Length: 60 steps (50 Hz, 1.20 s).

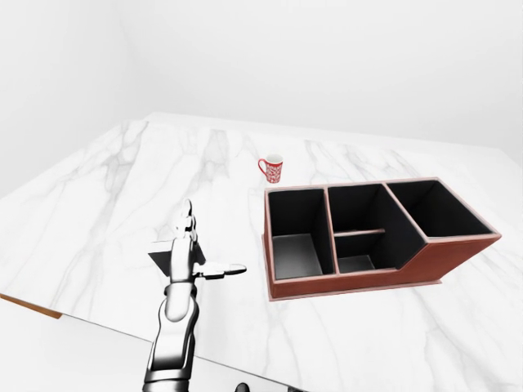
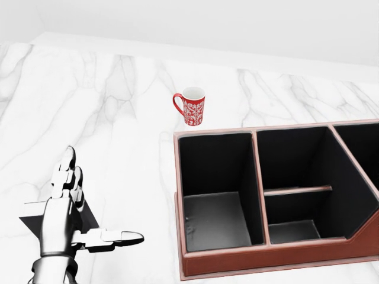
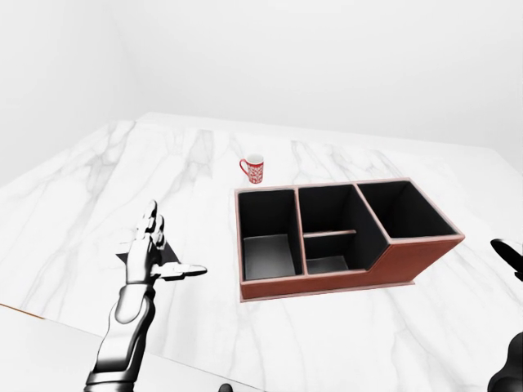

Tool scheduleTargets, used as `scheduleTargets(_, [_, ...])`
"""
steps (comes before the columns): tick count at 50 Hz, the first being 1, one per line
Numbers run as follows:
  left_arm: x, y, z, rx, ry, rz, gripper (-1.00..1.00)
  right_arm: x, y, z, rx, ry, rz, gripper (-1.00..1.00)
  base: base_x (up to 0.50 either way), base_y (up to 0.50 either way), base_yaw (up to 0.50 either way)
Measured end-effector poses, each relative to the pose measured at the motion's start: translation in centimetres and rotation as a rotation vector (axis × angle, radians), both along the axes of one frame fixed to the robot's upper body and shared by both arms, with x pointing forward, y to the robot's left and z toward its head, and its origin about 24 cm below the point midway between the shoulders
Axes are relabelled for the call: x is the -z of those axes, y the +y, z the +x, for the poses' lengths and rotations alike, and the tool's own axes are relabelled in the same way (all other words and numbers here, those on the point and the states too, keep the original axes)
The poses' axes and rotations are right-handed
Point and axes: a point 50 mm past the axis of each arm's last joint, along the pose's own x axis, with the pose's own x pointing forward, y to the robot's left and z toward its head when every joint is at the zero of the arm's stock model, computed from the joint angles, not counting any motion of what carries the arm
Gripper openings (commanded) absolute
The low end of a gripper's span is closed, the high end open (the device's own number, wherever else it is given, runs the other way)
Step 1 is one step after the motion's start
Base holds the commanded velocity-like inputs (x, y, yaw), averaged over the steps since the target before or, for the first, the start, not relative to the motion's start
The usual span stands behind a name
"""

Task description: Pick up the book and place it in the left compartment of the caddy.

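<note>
Head view: dark book (image 2: pixel 87 219) upright beneath the left robot hand (image 2: pixel 62 216) (fingers spread, ungripping).

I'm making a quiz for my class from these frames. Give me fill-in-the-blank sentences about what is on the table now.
The mug is red and ____.
In the head view the mug stands above the caddy's ____ compartment.
The left hand hovers over the dark ____ with its fingers open.
The caddy's left compartment holds ____.

Missing words: white; left; book; nothing
</note>
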Motion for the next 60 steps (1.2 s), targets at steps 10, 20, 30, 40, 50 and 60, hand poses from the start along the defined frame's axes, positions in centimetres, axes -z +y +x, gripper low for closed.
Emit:
scheduleTargets(10, [-1.9,1.7,-0.1,-0.179,-0.051,0.092,1.0,0.0,0.0,0.0,0.001,0.003,0.0,1.0,0.0,0.0,0.0])
scheduleTargets(20, [-6.8,1.7,-1.0,-0.293,-0.224,0.377,1.0,0.1,0.0,0.1,0.003,0.007,-0.001,1.0,0.0,0.0,0.0])
scheduleTargets(30, [-9.9,1.5,-2.1,-0.45,-0.383,0.713,1.0,0.2,0.0,0.1,0.002,0.009,0.001,1.0,0.0,0.0,0.0])
scheduleTargets(40, [-11.0,1.9,-2.9,-0.602,-0.457,0.963,1.0,0.3,0.0,0.1,0.0,0.015,0.003,1.0,0.0,0.0,0.0])
scheduleTargets(50, [-11.0,2.2,-2.9,-0.687,-0.482,1.201,1.0,0.4,0.0,0.2,0.001,0.019,0.004,1.0,0.0,0.0,0.0])
scheduleTargets(60, [-10.7,2.2,-2.8,-0.723,-0.498,1.407,1.0,0.3,0.1,0.1,0.003,0.016,-0.001,1.0,0.0,0.0,0.0])
